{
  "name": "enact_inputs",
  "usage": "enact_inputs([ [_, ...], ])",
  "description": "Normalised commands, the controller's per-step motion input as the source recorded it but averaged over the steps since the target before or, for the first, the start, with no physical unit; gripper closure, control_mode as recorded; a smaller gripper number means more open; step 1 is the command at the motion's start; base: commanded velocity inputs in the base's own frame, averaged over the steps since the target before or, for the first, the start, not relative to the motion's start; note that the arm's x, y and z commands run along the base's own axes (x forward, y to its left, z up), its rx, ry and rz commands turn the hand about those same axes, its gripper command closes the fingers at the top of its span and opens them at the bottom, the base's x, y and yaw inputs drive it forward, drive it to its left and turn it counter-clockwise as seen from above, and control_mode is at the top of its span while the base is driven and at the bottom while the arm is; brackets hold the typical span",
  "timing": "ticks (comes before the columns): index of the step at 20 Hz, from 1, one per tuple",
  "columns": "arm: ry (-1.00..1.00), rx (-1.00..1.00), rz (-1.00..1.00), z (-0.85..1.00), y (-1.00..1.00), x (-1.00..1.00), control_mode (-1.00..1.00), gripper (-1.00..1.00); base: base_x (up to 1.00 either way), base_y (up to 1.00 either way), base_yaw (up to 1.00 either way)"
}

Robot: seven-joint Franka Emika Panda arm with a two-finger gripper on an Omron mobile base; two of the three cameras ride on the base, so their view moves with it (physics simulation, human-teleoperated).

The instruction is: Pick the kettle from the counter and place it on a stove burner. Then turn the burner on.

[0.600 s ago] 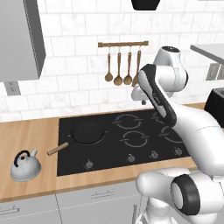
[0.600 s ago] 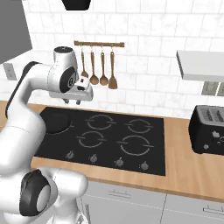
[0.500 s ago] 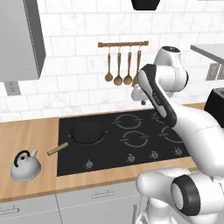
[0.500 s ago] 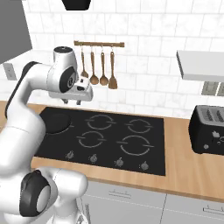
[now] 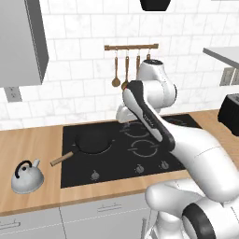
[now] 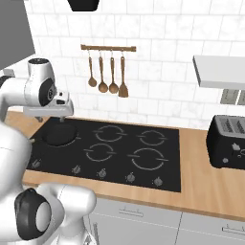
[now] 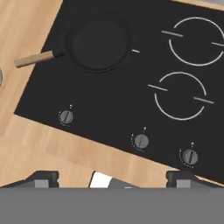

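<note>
Nearest, along the front edge of the wood-grain surface [image 5: 42, 196], the kettle [image 5: 27, 176] is seen standing upright by the left front corner of the black cooktop [image 5: 119, 163], just beside it and wholly on the wood — its black handle arched over the silver dome. A row of knobs [image 7: 141, 141] is set along the front edge of the cooktop.

Behind the knobs, on the left rear burner, a black frying pan [image 5: 93, 141] is placed, its wooden handle [image 7: 34, 59] pointed out over the cooktop's left edge toward the kettle, though the two are apart. The remaining burner rings [image 6: 147, 159] are marked on the glass to the right.

Above the left front part of the cooktop the gripper [image 7: 113, 178] is held, aimed down, well apart from the kettle. Only the two dark tips are seen in the hand view, widely spaced — the jaws are apart and nothing is held between them.

At the right end of the surface a black toaster [image 6: 228, 141] is set. Farthest back, wooden utensils [image 6: 106, 72] are hung from a rail on the tiled wall.
</note>
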Motion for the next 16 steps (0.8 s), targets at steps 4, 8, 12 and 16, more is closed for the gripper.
enact_inputs([
  [4,0.11,0.00,0.39,-0.55,1.00,0.00,-1.00,-1.00,0.00,0.00,0.00],
  [8,0.03,0.00,0.37,-0.71,1.00,0.07,-1.00,-1.00,0.00,0.00,0.00],
  [12,0.02,-0.03,0.25,-0.56,1.00,0.10,-1.00,-1.00,0.00,0.00,0.00],
  [16,0.05,-0.11,0.05,-0.06,0.97,0.00,-1.00,-1.00,0.00,0.00,0.00],
])
